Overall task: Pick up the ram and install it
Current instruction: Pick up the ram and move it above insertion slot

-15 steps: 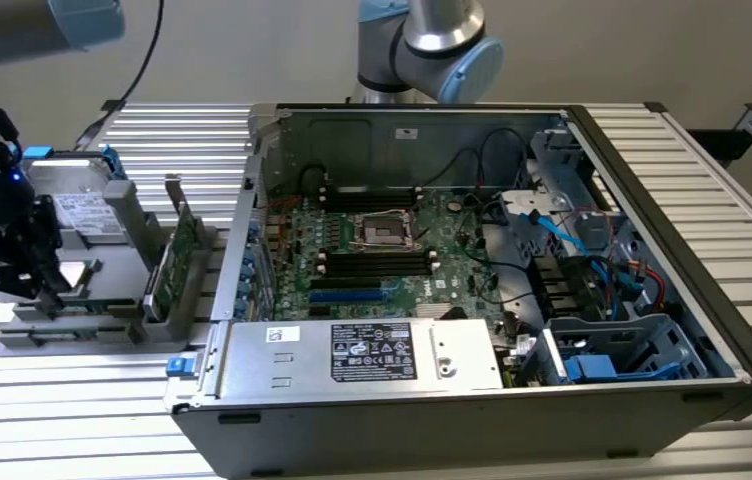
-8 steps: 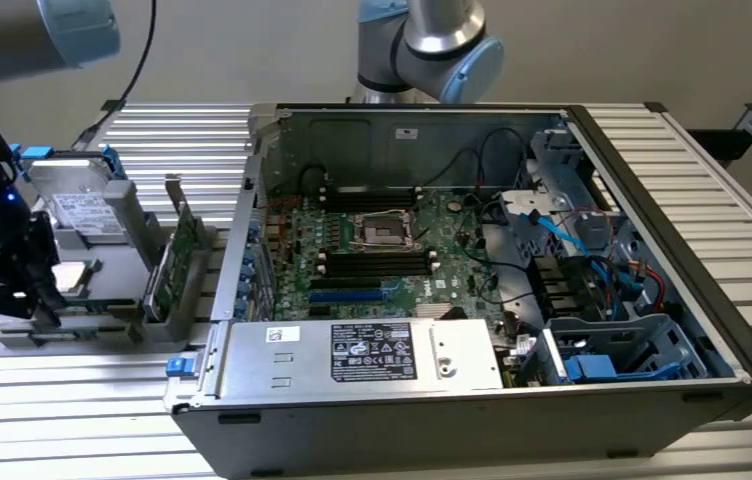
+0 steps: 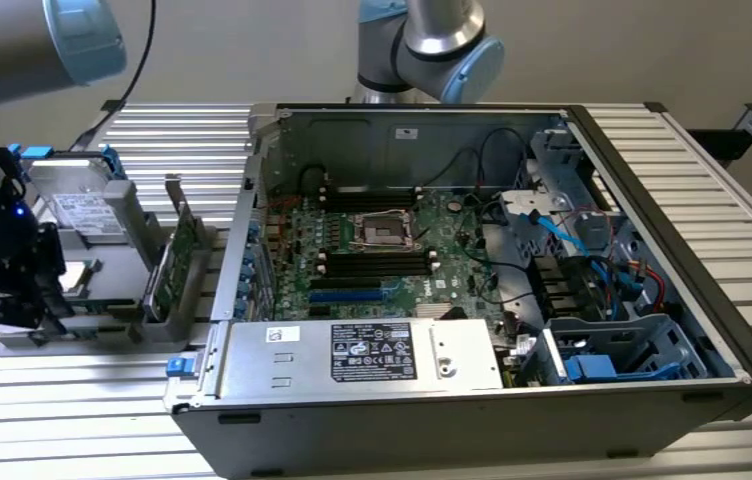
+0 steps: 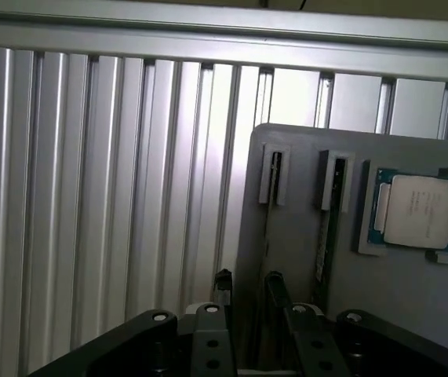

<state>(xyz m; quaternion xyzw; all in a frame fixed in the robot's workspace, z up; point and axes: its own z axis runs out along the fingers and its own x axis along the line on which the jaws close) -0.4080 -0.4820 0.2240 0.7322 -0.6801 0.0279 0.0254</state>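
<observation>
The ram [image 4: 268, 228] stands on edge in a slot of the grey holder [image 4: 302, 314], seen as a thin dark line. My gripper [image 4: 248, 284] hangs right over it and is open. One fingertip [image 4: 222, 281] is outside the holder's edge, the other [image 4: 274, 284] is past the stick, so the ram's line runs between them. I cannot tell whether they touch it. In the exterior view the gripper [image 3: 16, 312] is low at the near corner of the holder [image 3: 109, 335], at that view's left, and it covers the ram there.
A second green board [image 4: 324, 251] sits in the neighbouring slot, beside a processor chip [image 4: 416, 210]. The holder also carries a silver hard drive [image 3: 83, 205] and a tall green card [image 3: 169, 270]. The open computer case [image 3: 643, 230] shows its motherboard [image 3: 363, 250] and power supply [image 3: 363, 355].
</observation>
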